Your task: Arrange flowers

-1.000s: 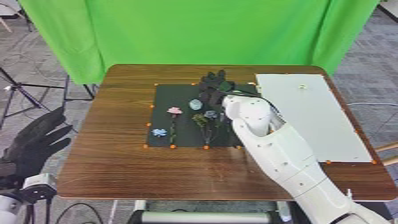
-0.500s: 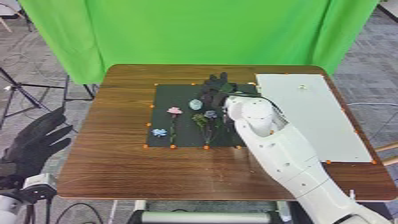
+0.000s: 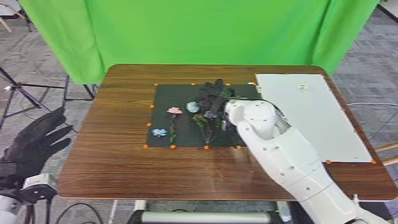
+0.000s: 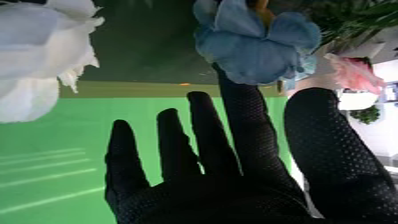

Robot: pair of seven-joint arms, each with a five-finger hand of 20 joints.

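Brown wooden surface (image 3: 107, 160) carries a black rectangular mat (image 3: 178, 92); on it, a pale blue petalled flower (image 3: 193, 107). Beside this, the right hand (image 3: 211, 98), fingers straight and spread, could drag petals by sweeping low.

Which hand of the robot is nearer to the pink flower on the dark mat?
The right hand. It is over the dark mat, a little right of the pink flower; the left hand is out past the left side of the table.
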